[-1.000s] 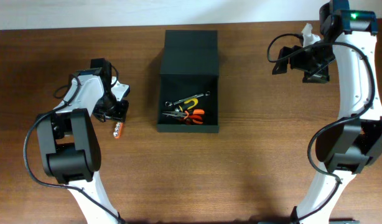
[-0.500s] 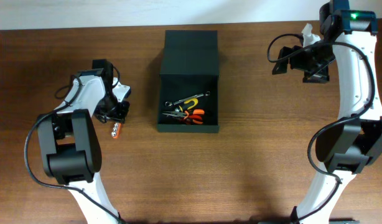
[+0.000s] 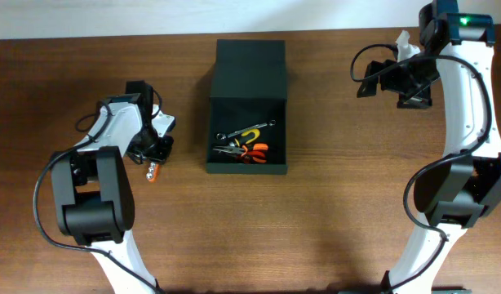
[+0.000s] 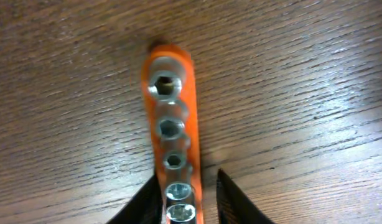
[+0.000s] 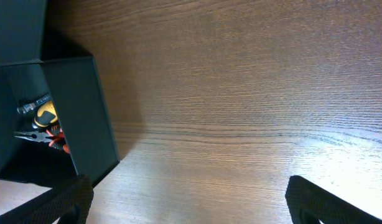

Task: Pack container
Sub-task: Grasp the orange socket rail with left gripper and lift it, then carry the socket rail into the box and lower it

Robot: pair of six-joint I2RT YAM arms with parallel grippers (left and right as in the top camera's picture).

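The container (image 3: 247, 168) is a dark box standing open mid-table, its lid (image 3: 249, 69) folded back behind it. Inside lie orange-handled pliers (image 3: 252, 153), a wrench (image 3: 246, 128) and a yellow-handled tool. Left of it, an orange rail of metal sockets (image 3: 153, 170) rests on the wood. My left gripper (image 3: 155, 149) is down over the rail. In the left wrist view the rail (image 4: 172, 124) runs between the gripper (image 4: 188, 179): one finger touches it, the other stands a small gap off. My right gripper (image 3: 366, 79) hovers wide open with nothing in it, right of the container (image 5: 76, 124).
The wall edge runs along the back of the brown wooden table (image 3: 332, 212). In the right wrist view, bare wood lies under the right gripper (image 5: 188, 190), with the container's corner at its left.
The left gripper has shifted slightly right and towards the socket rail, and its jaws have narrowed around it. The right arm has not moved.
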